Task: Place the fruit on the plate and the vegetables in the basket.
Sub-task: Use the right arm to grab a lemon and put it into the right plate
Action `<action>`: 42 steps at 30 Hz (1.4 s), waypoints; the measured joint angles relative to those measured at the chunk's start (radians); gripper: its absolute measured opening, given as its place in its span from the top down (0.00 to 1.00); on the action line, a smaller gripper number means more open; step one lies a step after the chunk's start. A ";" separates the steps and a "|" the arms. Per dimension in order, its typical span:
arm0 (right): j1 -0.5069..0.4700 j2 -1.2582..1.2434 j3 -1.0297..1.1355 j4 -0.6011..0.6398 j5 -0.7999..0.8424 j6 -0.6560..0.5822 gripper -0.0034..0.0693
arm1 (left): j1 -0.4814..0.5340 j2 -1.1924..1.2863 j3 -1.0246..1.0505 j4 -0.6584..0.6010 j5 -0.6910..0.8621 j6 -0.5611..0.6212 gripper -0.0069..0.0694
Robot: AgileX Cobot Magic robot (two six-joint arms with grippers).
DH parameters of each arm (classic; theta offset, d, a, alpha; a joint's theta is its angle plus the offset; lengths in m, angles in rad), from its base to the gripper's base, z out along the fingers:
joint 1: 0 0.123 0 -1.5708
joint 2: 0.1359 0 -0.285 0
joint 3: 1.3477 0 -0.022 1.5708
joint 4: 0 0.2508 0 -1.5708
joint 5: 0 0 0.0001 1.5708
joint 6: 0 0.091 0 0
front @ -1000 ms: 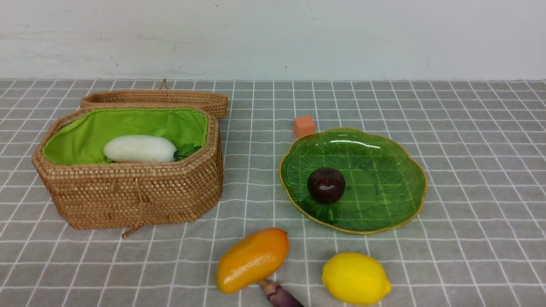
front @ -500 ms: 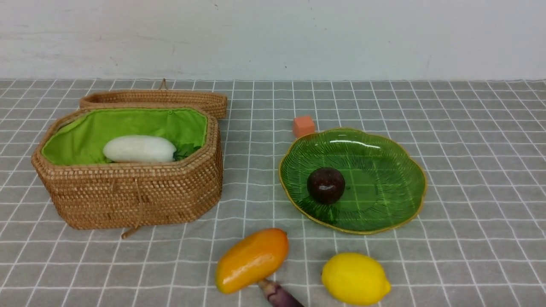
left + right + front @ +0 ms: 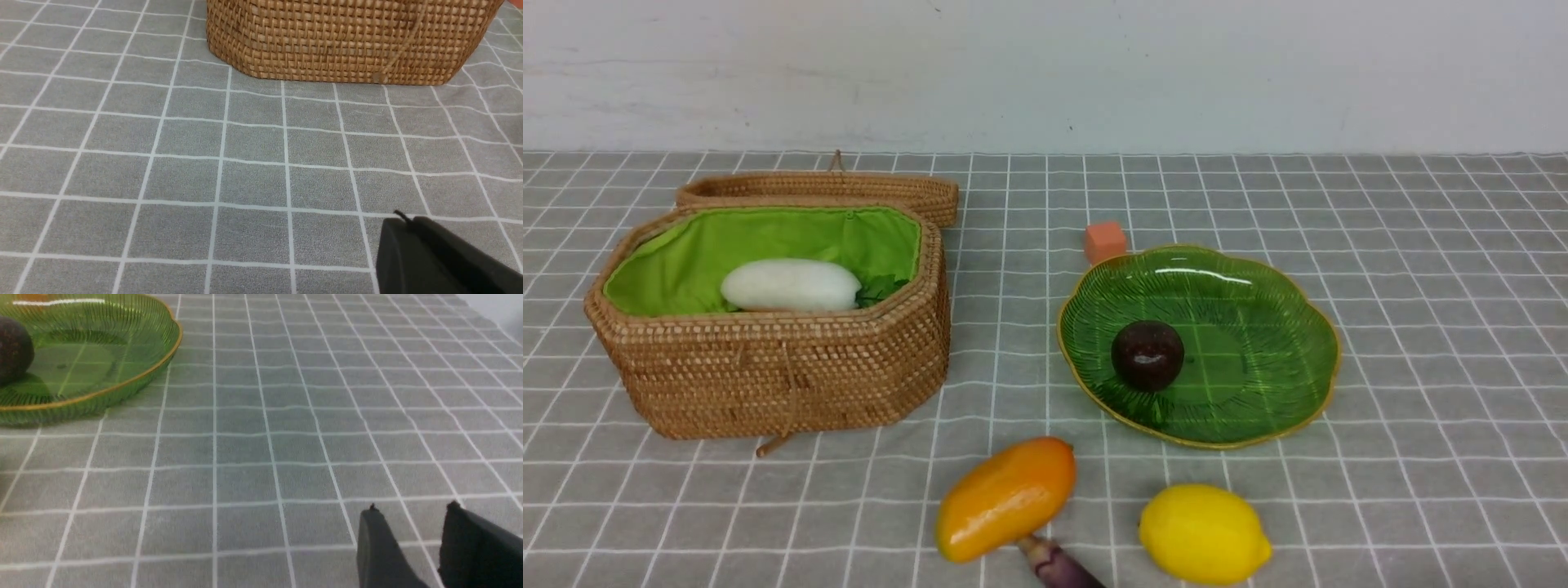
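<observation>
While neither arm shows in the front view, we see the table [image 3: 1421, 327] from our own side. The lemon [image 3: 1203, 532] lies near the front edge, right of centre, just in front of the green plate [image 3: 1258, 327], which holds one dark round fruit [image 3: 1147, 354]. The mango [image 3: 1005, 498] lies left of the lemon, its long axis slanting from near-left to far-right, toward the plate. A purple eggplant [image 3: 1058, 565] touches its near end. The basket [image 3: 768, 384], far left, holds a white vegetable [image 3: 790, 285]. Our right hand [image 3: 412, 507] hovers empty with its fingers apart, and we judge it nearer the lemon. Our left hand [image 3: 408, 232] shows one dark piece only, its fingers shut together.
</observation>
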 joint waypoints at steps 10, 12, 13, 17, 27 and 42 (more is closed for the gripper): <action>0.000 0.000 0.000 0.020 -0.636 0.013 0.62 | 0.000 0.000 0.000 0.000 0.000 0.000 0.88; 0.000 0.000 0.000 0.020 -0.747 0.039 0.62 | 0.000 0.000 0.000 0.000 0.000 0.000 0.88; 0.000 0.000 0.000 0.021 -0.789 0.054 0.62 | 0.000 0.000 0.000 0.000 0.000 0.000 0.88; 0.000 0.000 -0.004 0.021 -0.906 0.191 0.62 | 0.000 0.000 0.000 0.000 0.000 0.000 0.88; 0.000 0.115 -0.440 -0.014 -0.278 0.490 0.62 | 0.000 0.000 0.000 0.000 0.000 0.000 0.88; 0.000 0.523 -0.706 -0.065 -0.071 0.384 0.62 | 0.000 0.000 0.000 0.000 0.000 0.000 0.86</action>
